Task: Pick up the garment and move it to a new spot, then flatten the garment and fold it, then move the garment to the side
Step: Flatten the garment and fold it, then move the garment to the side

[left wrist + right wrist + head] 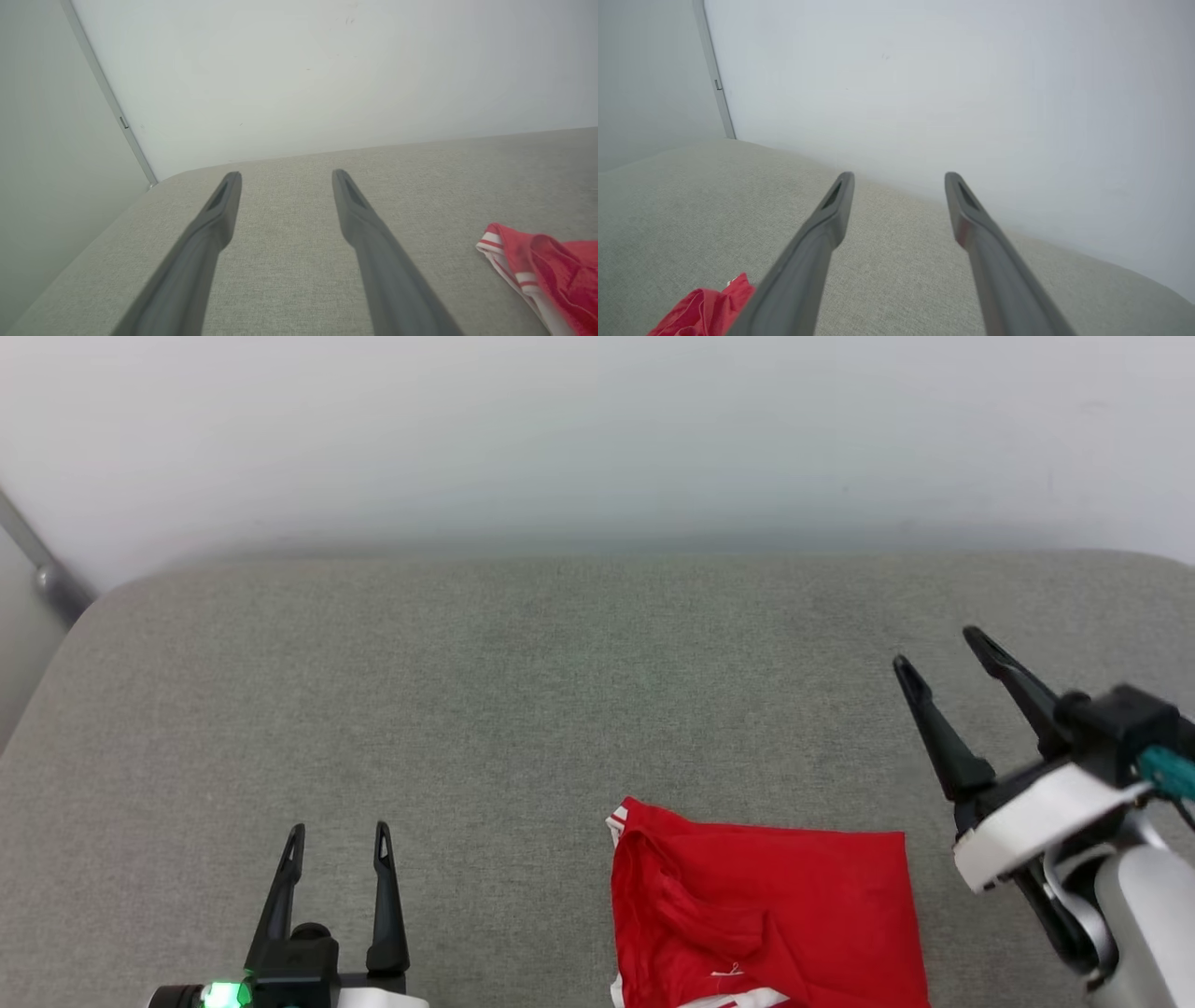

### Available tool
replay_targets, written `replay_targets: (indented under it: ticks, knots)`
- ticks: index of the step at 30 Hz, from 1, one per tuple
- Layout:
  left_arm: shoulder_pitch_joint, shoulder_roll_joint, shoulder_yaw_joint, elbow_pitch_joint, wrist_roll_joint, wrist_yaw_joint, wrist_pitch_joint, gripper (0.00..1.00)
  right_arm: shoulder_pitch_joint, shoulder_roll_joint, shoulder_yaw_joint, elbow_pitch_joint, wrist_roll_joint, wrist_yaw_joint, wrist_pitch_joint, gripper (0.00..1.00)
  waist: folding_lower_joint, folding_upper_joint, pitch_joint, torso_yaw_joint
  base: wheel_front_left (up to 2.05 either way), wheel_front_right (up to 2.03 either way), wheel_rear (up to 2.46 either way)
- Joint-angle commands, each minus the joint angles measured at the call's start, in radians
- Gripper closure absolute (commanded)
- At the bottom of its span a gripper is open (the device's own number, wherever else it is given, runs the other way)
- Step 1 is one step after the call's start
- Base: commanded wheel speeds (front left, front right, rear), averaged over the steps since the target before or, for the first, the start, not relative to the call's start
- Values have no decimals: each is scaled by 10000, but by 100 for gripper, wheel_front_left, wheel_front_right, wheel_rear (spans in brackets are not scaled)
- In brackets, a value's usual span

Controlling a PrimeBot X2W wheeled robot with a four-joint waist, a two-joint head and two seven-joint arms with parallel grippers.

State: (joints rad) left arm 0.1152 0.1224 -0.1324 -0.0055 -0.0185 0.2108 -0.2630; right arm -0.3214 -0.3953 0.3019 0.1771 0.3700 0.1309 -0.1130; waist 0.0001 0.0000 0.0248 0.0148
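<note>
The left gripper point(339, 831) hovers above the table, fingers spread and empty. The red jersey point(766, 905) lies folded on the grey fabric surface point(523, 691), right of centre. Just beside it, the right gripper point(936, 651) hovers, also spread and empty, likely keeping clear of the fold.

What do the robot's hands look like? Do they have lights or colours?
Each hand is two long, thin black fingers with pointy, slotted tips. The left gripper has a glowing green light at its base. The right gripper has a white cuff, a teal piece and a pale grey forearm.
</note>
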Motion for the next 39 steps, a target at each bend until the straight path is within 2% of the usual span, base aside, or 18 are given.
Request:
replay_targets:
  ticks: [1, 5, 10, 19, 26, 39]
  knots:
    - [87, -1, 2, -48, -1, -42, -20, 0, 247, 162, -204, 52, -141, -6, -184, 0, -1, 0, -121, -90, 0, 0, 0]
    - [254, -63, 12, -95, 3, -95, -20, 0, 1167, 860, -1269, -60, -828, -5, -1055, 0, -1, 0, -260, -177, 0, 0, 0]
    - [420, -121, 73, -112, -8, -159, -20, 0, 2206, 1860, -2454, -493, -1347, -6, -1450, 0, -1, 0, -385, -267, 0, 0, 0]
    - [543, -207, 160, -110, -33, -334, -20, 0, 3801, 3014, -3426, -1514, -1707, -5, -1509, 0, -1, 0, -486, -206, 0, 0, 0]
    - [631, -282, 254, -107, -31, -481, -20, 0, 4915, 3414, -3541, -2032, -1883, -5, -1514, 0, -1, 0, -494, -80, 0, 0, 0]
    - [680, -400, 354, -86, 13, -545, -20, 0, 4925, 3475, -3514, -2203, -2061, -5, -1515, 0, -1, 0, -471, -1, 0, 0, 0]
